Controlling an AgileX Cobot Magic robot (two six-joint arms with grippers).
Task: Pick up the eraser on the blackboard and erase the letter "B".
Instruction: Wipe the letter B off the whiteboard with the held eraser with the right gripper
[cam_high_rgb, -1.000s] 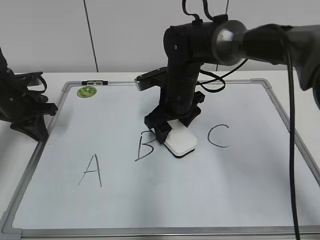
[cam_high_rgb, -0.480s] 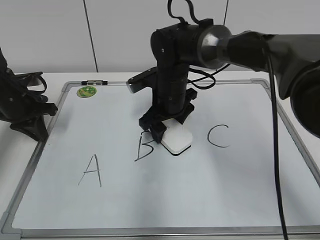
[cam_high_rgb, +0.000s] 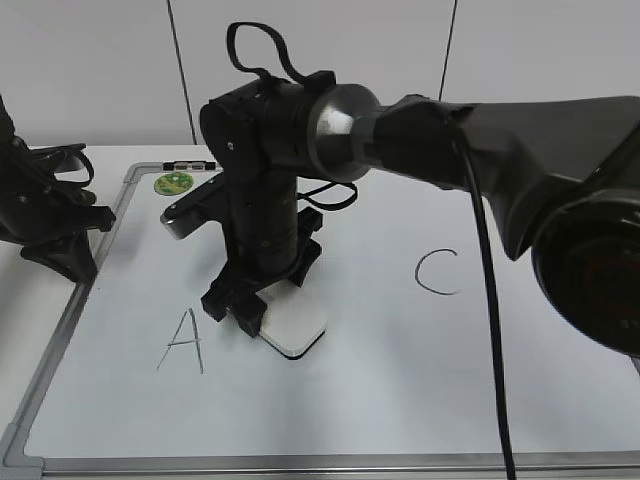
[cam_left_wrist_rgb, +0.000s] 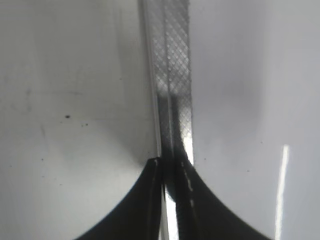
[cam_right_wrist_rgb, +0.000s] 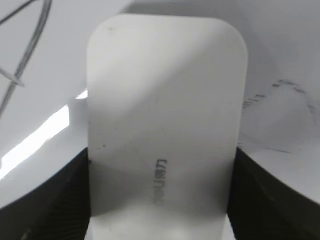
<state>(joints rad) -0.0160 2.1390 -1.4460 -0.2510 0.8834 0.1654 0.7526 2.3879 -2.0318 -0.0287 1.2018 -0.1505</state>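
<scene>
Pinching the smooth white oblong plastic eraser (cam_high_rgb: 294, 333) flat on the pale silver-framed blackboard (cam_high_rgb: 480, 380), the right end effector (cam_high_rgb: 245, 305) sits beside the black "A" (cam_high_rgb: 183, 341); the left end effector's (cam_high_rgb: 62, 245) state is unclear.

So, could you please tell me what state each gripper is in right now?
Left gripper: closed, holding nothing.
Right gripper: closed on the eraser.

Smooth white plastic eraser (cam_right_wrist_rgb: 165, 125); glossy, reflective blackboard (cam_high_rgb: 400, 380) with silvery metal frame; matt black right hand (cam_high_rgb: 255, 305)
</scene>
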